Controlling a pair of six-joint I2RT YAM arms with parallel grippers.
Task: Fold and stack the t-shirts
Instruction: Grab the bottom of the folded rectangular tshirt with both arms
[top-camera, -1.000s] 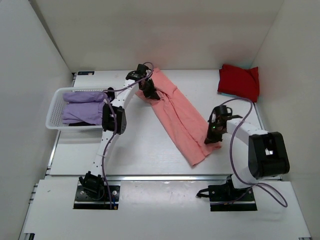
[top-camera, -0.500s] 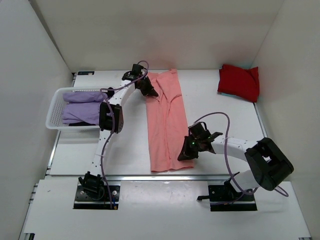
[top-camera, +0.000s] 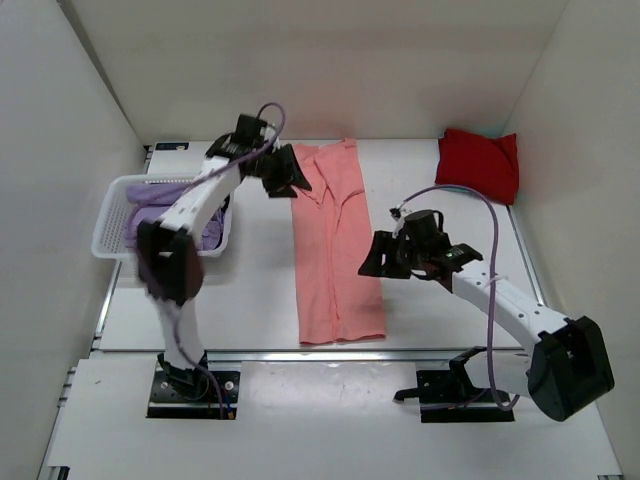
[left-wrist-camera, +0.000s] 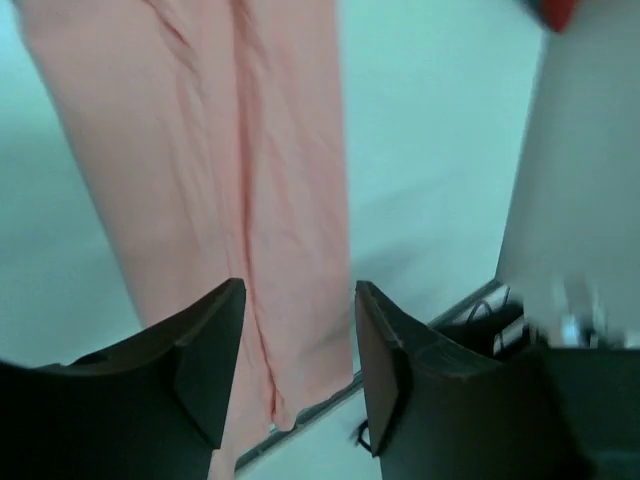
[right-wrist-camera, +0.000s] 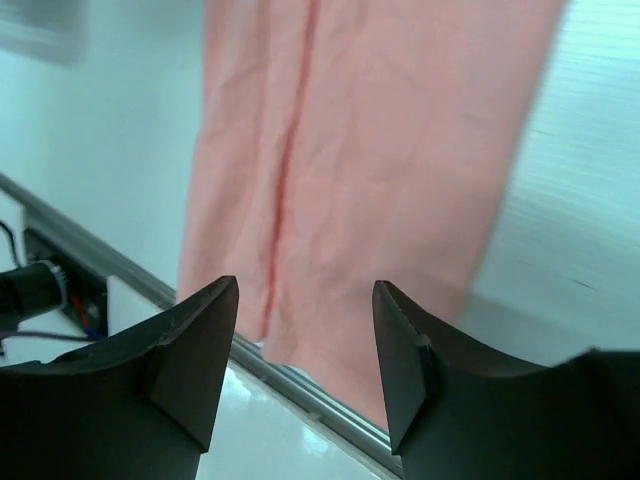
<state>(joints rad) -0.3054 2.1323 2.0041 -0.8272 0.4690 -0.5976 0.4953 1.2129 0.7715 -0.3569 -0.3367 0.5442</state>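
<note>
Both grippers have let go of the pink shirt since half a second ago and drawn back from it; the left arm's elbow has swung out over the basket, and the shirt itself has not shifted.

Items, left to right:

1. White lattice basket (top-camera: 108, 215), at the table's (top-camera: 250, 290) left edge. Holds lavender shirts (top-camera: 137, 225), partly hidden by the left arm crossing above.
2. Left gripper (top-camera: 285, 172), at the far left corner of the pink shirt, raised off the cloth. In its wrist view (left-wrist-camera: 298, 300) the fingers (left-wrist-camera: 200, 350) stand spread with nothing between them (only the shirt far below shows in the gap).
3. Pink shirt (top-camera: 335, 250), mid-table. It lies flat as one long narrow strip, running from the far side to the near edge, with a lengthwise crease down the middle (left-wrist-camera: 250, 200).
4. Right gripper (top-camera: 378, 258), just beside the strip's right edge, about halfway along and lifted clear. Its wrist view (right-wrist-camera: 305, 300) shows fingers (right-wrist-camera: 190, 350) apart and empty, the shirt (right-wrist-camera: 380, 150) below.
5. Red shirt (top-camera: 478, 165), folded, in the far right corner, well apart from the rest.
</note>
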